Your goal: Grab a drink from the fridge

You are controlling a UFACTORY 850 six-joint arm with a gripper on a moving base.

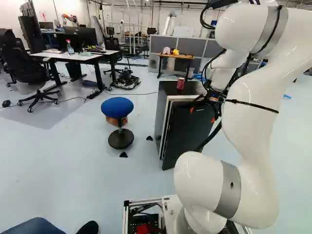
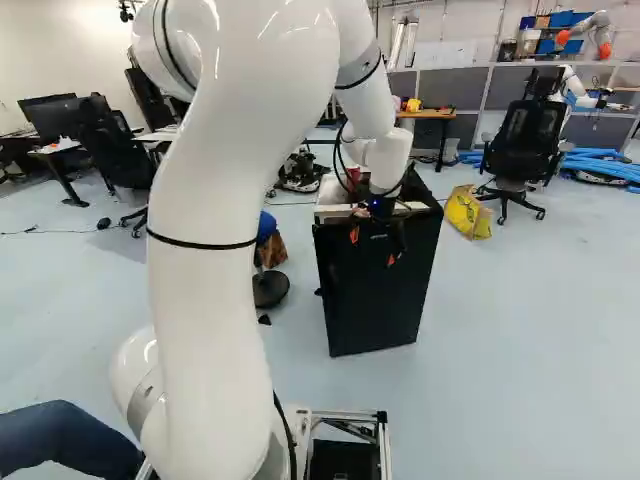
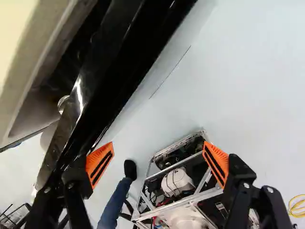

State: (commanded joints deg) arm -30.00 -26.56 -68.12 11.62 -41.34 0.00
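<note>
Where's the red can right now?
In the left base view, the red can stands on top of the black mini fridge, up and left of the gripper.

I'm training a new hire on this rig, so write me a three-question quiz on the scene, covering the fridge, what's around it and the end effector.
1. True or false: the end effector is closed on the fridge door.
2. What stands on top of the fridge?
3. Fill in: the stool near the fridge has a ____ seat.

Key: 1. False, it stands open. 2. A red can. 3. Blue.
</note>
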